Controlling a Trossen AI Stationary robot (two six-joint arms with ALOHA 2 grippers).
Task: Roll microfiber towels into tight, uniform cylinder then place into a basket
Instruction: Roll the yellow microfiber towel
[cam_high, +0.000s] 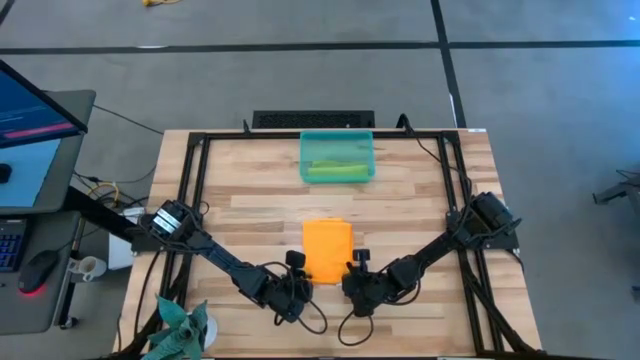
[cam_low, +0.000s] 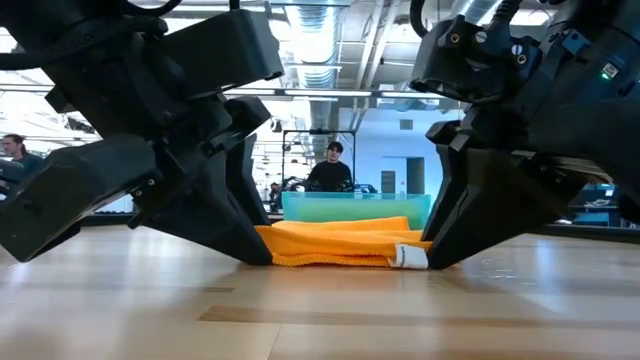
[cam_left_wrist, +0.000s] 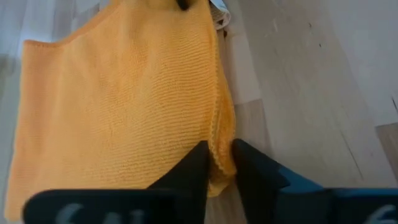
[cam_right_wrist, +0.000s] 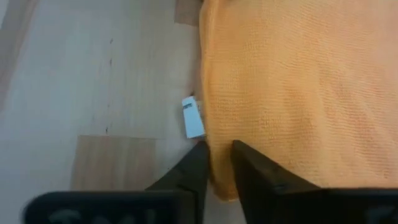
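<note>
Risk: with left claw (cam_left_wrist: 217, 163) and right claw (cam_right_wrist: 217, 163) each pinching a near corner of the orange towel (cam_high: 327, 250) by the surface's near edge, uneven pulls could skew the roll.

Robotics laboratory: a framed wooden workbench (cam_high: 420, 190) on grey flooring, computer monitor (cam_high: 35, 140) beside it, exposed ceiling ducts (cam_low: 320, 30), a person (cam_low: 328, 170) beyond.

Both arms reach in low and angle toward each other near the front middle of the worktop, left claw (cam_left_wrist: 217, 171) and right claw (cam_right_wrist: 217, 168) tipped down, each pinched onto a near corner of the orange towel (cam_high: 328, 249).
</note>
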